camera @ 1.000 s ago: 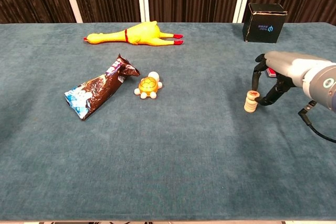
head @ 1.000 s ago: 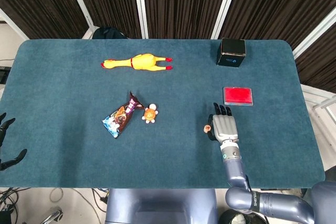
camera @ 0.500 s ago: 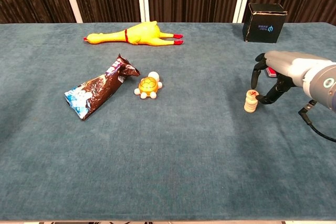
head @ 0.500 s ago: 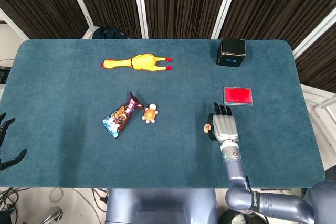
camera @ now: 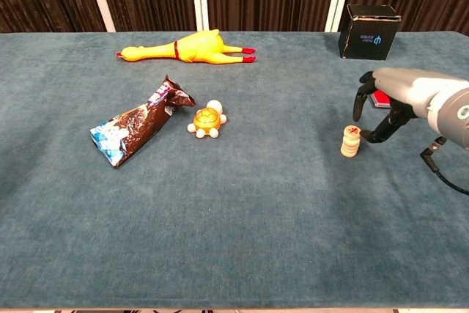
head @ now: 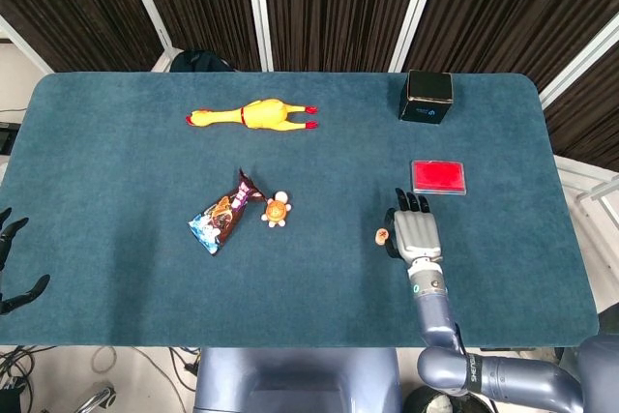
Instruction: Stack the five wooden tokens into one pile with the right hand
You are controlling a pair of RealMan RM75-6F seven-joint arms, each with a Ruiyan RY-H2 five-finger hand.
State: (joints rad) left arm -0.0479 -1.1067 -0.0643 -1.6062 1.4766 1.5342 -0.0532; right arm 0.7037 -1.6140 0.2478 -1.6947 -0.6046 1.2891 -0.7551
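Note:
The wooden tokens stand in one upright pile (camera: 350, 141) on the blue cloth, seen from above as a small tan disc (head: 382, 235). My right hand (camera: 379, 105) hovers just right of the pile, fingers pointing down and apart, holding nothing; one fingertip (camera: 364, 138) is close beside the top token with a thin gap. From the head view the right hand (head: 414, 230) lies palm-down next to the pile. My left hand (head: 12, 263) shows at the far left edge, fingers spread, holding nothing.
A red flat case (head: 439, 177) lies beyond the right hand, and a black box (camera: 369, 31) stands at the back right. A rubber chicken (camera: 183, 48), a snack bag (camera: 138, 130) and a toy turtle (camera: 207, 120) lie left of centre.
The right hand has drawn slightly up and to the right, away from the token pile. The pile and the left hand have not moved.

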